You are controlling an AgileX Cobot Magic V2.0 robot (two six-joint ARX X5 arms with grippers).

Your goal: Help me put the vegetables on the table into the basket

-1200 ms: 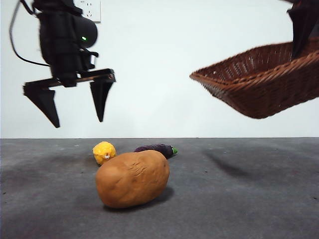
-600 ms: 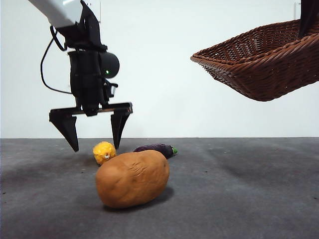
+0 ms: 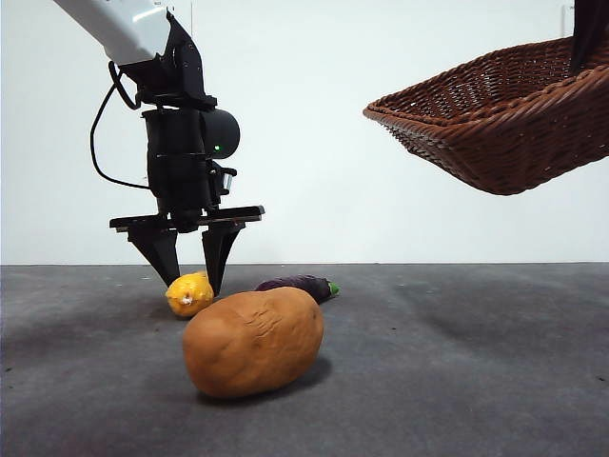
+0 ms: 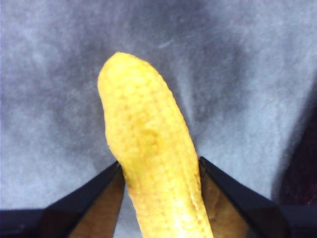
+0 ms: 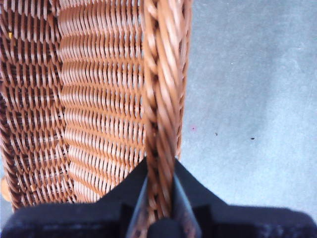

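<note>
The smooth, lumpy orange-brown potato point(image 3: 253, 341) lies nearest on the matte grey table point(image 3: 457, 381). At its 11 o'clock, the left gripper point(image 3: 188, 274), lower than before, clamps the bumpy yellow vegetable point(image 3: 189, 293). A glossy purple eggplant point(image 3: 300, 285) lies behind. The right gripper point(image 5: 159, 198) pinches the woven basket's point(image 3: 495, 124) braided rim aloft.

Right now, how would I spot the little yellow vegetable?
Find the big orange-brown potato on the grey table. Just behind it, the left end effector straddles the yellow vegetable, bumpy and bright, unlike the dark purple eggplant alongside.
</note>
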